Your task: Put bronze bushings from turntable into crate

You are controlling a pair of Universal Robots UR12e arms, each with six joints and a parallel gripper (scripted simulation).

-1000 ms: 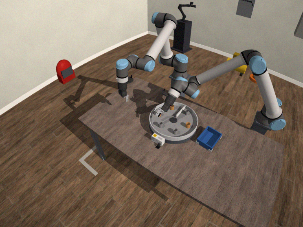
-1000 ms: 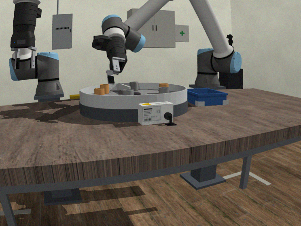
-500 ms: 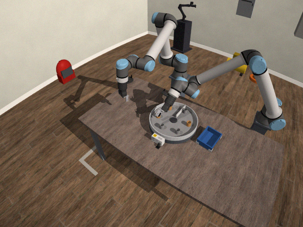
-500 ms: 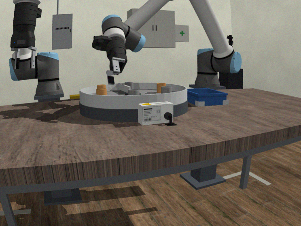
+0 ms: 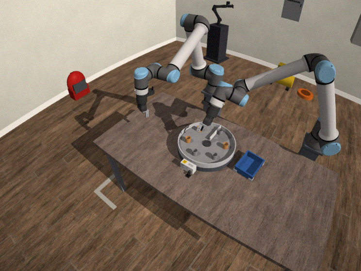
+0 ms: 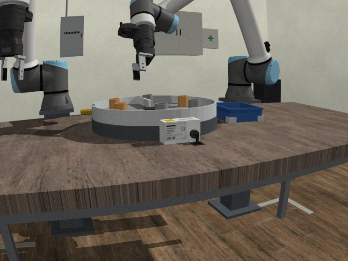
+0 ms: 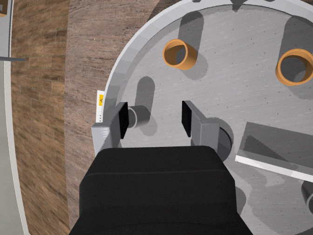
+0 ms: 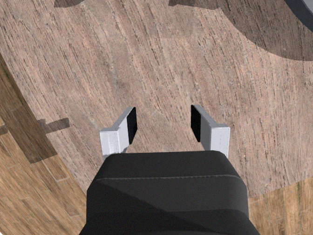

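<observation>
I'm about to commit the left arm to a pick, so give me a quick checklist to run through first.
1. Left gripper open and unloaded: ok.
2. Left gripper lined up on a bronze bushing: not ok; a steel bushing lies nearer its fingers in the wrist view.
3. Right gripper away from the turntable: ok, off to its side.
4. Crate level: ok.
5. Crate seated in every corner guide: cannot tell; not every corner shows clearly.
</observation>
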